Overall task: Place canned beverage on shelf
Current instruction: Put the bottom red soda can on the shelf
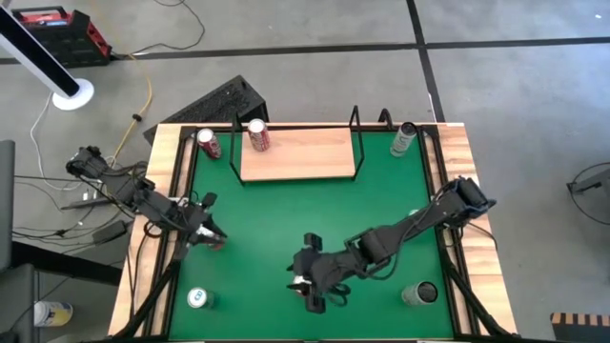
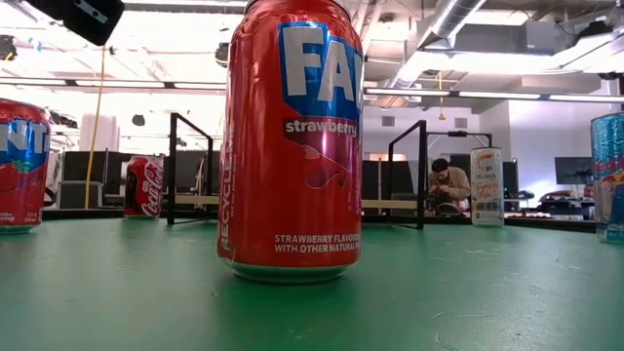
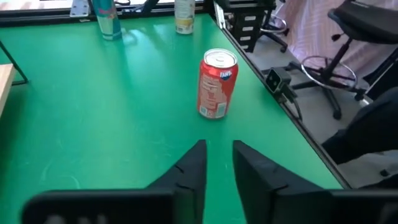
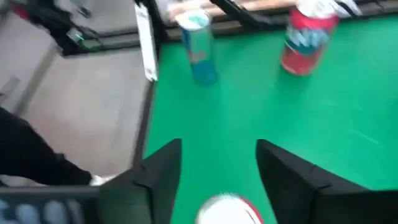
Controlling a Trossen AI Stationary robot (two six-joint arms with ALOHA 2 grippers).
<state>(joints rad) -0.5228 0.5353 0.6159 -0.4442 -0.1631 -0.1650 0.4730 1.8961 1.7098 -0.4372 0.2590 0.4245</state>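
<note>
Where the high view looked down, the shelf (image 1: 297, 154) lay at the table's far edge with one red can (image 1: 257, 134) on its left end; the right gripper (image 1: 307, 284) hovered near the middle front, the left gripper (image 1: 212, 232) toward the left edge.

Low view — a red can (image 2: 290, 136) read "strawberry", and another (image 2: 144, 185) showed Coca-Cola script.

Left wrist: fingers (image 3: 193, 171) narrowly parted, empty, a Fanta can (image 3: 217, 83) beyond.

Right wrist: fingers (image 4: 163, 168) spread either side of a can top (image 4: 229, 208) — not gripping.

We see two matte black jointed metal arms: the left arm (image 1: 129, 191) and right arm (image 1: 419, 221), each ending in two blunt, wedge-shaped black plastic fingers (image 3: 189, 177).
</note>
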